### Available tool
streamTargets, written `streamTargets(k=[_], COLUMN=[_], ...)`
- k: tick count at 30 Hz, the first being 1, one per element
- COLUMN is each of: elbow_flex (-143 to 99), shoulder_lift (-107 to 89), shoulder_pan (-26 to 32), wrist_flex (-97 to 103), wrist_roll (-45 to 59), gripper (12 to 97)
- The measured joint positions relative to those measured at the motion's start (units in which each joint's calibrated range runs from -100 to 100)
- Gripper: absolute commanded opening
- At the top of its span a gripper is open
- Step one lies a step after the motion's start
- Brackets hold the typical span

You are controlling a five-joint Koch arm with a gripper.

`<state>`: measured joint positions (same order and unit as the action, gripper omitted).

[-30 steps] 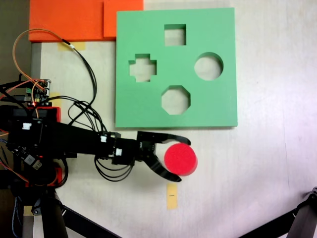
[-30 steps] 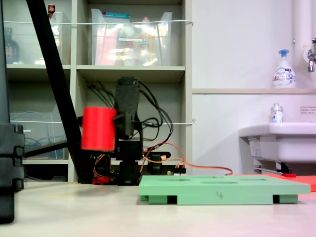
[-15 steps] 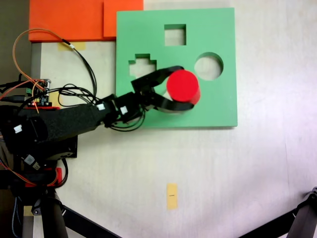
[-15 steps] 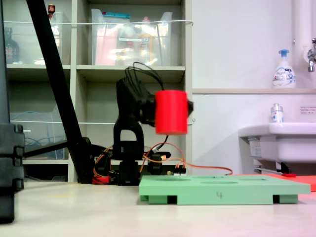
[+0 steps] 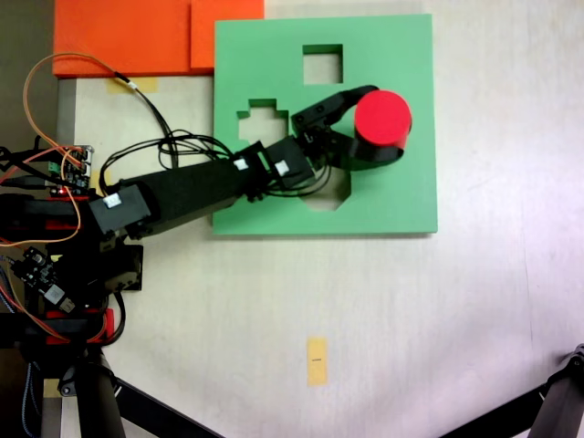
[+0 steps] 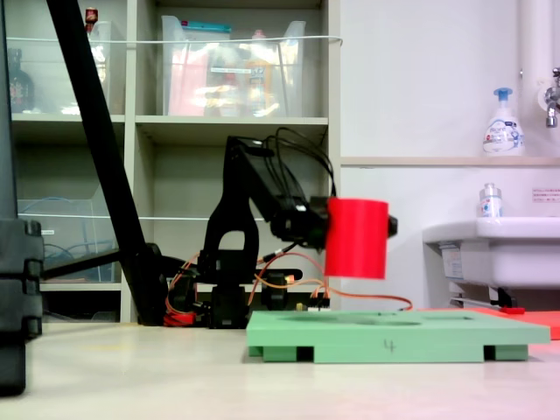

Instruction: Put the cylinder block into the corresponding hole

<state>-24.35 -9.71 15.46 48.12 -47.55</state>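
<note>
Fingers (image 5: pixel 365 94) of the gripper (image 5: pixel 383 123) pinch the red cylinder block (image 5: pixel 382 118) from both sides, one black jaw curving over its far edge and the other under its near edge in the top-down fixed view. In the low side-on fixed view the block (image 6: pixel 356 237) hangs upright in the air, clear of the green board (image 6: pixel 398 333) beneath it, with its base not yet touching the foam.

From above, the block sits over the spot where the round hole should be, hiding it; the square cutout (image 5: pixel 322 63) lies beyond it and the cross cutout (image 5: pixel 262 116) to its left in that view.

The likely trouble is a slightly off-centre descent. The block looks about as wide as the cutouts, so a small offset or tilt would probably catch its rim on the foam edge, and letting go then could leave it perched or toppled onto the board. Pressing down on a misaligned block might also shift the light board on the table (image 5: pixel 438 347).

The arm (image 5: pixel 182 192) rises from its base and bends sharply down at the elbow across the board's near-left corner, the wrist angled toward the block. Behind it stand shelves (image 6: pixel 236 131) and a sink (image 6: pixel 494 249).
</note>
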Motion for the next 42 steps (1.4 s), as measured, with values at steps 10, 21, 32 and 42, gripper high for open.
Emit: streamTargets(k=[10, 21, 32, 42], elbow_flex=[6.7, 7.8, 9.1, 9.3], shoulder_lift=[10.5, 17.0, 20.9, 26.7], shoulder_pan=[0.7, 2.1, 2.1, 2.1], wrist_flex=[0.0, 0.0, 0.0, 0.1], wrist_roll=[0.0, 0.0, 0.0, 0.0], gripper=[39.9, 40.4, 40.4, 41.3])
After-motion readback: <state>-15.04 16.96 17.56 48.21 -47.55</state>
